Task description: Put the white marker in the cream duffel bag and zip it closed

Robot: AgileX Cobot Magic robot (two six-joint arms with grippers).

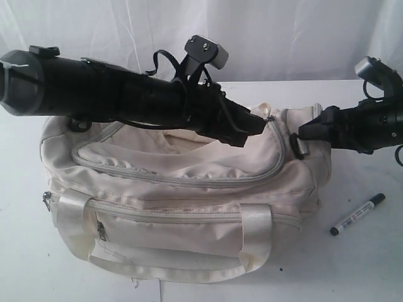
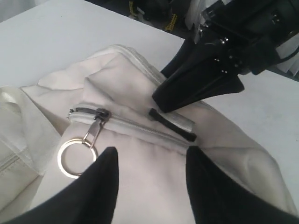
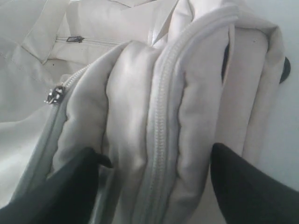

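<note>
On table (image 1: 352, 270), front-rt of cream duffel bag (image 1: 170, 207), white marker (image 1: 359, 214) is seen lying flat, apart from bag. L gripper (image 2: 152, 154) is held released, jaws spread just above bag top, near metal ring pull (image 2: 74, 156). R gripper (image 3: 154, 151) is spread wide astride bunched end fabric, not clamped.

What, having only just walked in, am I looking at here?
A two-armed robot is working on the cream duffel bag. The left gripper hangs open above the zipper's ring pull at one end. The right gripper, also open, straddles a fold of that same end. The white marker lies on the table beside the bag.
</note>
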